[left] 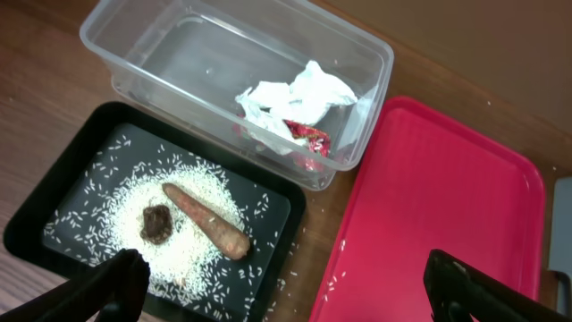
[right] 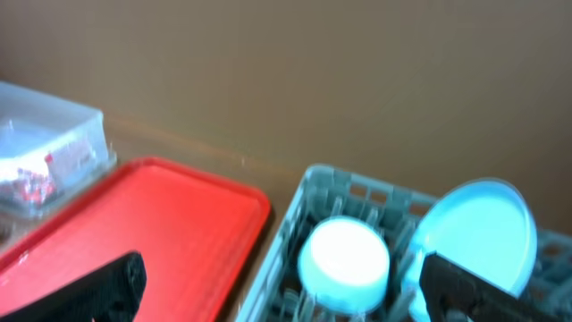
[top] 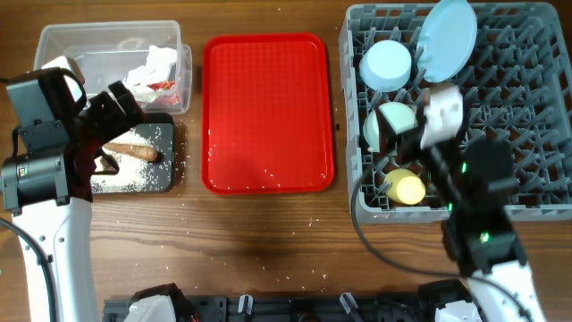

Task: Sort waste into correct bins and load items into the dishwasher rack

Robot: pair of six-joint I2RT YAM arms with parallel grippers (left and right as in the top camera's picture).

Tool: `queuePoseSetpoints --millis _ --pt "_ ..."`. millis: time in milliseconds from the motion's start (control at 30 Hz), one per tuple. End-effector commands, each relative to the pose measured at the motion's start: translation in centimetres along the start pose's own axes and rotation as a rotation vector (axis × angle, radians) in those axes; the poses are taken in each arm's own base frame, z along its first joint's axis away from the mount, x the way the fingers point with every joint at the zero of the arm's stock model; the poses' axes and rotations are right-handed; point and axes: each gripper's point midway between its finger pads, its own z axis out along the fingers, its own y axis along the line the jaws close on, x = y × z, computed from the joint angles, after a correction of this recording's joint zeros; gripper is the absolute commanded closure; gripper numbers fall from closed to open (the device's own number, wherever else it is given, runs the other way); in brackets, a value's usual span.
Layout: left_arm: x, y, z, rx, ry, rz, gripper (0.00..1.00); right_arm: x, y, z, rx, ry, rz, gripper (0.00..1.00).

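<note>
The clear tub (top: 54, 45) holds the crumpled white napkin (top: 152, 67) and the red wrapper (top: 164, 86). The black tray (top: 170, 179) holds rice (top: 134, 183), the brown stick (top: 134, 152) and the brown lump (top: 107, 165). My left gripper (top: 123, 105) hovers over them, open and empty (left: 286, 286). The grey rack (top: 536, 107) holds the blue plate (top: 447, 36) on edge, the small blue bowl (top: 386, 64), the green bowl (top: 384, 121) and the yellow cup (top: 407, 190). My right gripper (top: 402, 134) is open and empty above the rack's left side (right: 286, 286). No spoon is in view.
The flat red serving tray (top: 268, 112) lies between the bins and the rack, with a few rice grains near its left edge. Loose grains are scattered on the wood table (top: 268, 241) in front of it. The rack's right half has bare pegs.
</note>
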Motion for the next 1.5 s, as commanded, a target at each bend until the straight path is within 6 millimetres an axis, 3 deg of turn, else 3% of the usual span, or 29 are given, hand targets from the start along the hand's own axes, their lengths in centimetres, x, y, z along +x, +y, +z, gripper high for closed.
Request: queuePoseSetpoints --millis 0,67,167,400,533,1167,1233,1333,1467 --pt "-0.6 0.1 -0.4 -0.004 -0.021 0.013 0.00 3.6 0.3 -2.1 0.026 -0.100 -0.011 0.00" --pt "-0.6 0.1 -0.4 -0.004 -0.021 0.013 0.00 5.7 0.8 -3.1 0.033 -0.134 -0.013 0.00" --pt "-0.6 0.1 -0.4 -0.004 -0.021 0.013 0.00 9.5 0.6 -4.5 0.082 -0.157 0.118 0.00" --pt "-0.6 0.1 -0.4 -0.004 -0.021 0.013 0.00 12.9 1.1 -5.9 0.090 -0.109 0.117 0.00" --pt "-0.6 0.1 -0.4 -0.004 -0.021 0.013 0.00 11.2 1.0 -6.8 0.097 -0.189 0.110 0.00" --pt "-0.5 -0.2 -1.1 0.007 -0.035 0.020 0.00 11.6 1.0 -6.7 0.096 -0.172 0.111 0.00" --pt "0.8 -0.4 -1.9 0.004 -0.051 0.049 0.00 11.6 1.0 -6.7 0.096 -0.172 0.111 0.00" --pt "4.7 0.1 -2.4 0.036 -0.059 0.055 0.00 11.6 1.0 -6.7 0.096 -0.172 0.111 0.00" --pt "6.4 -0.8 -3.3 0.183 -0.267 0.061 0.00 11.6 1.0 -6.7 0.096 -0.172 0.111 0.00"
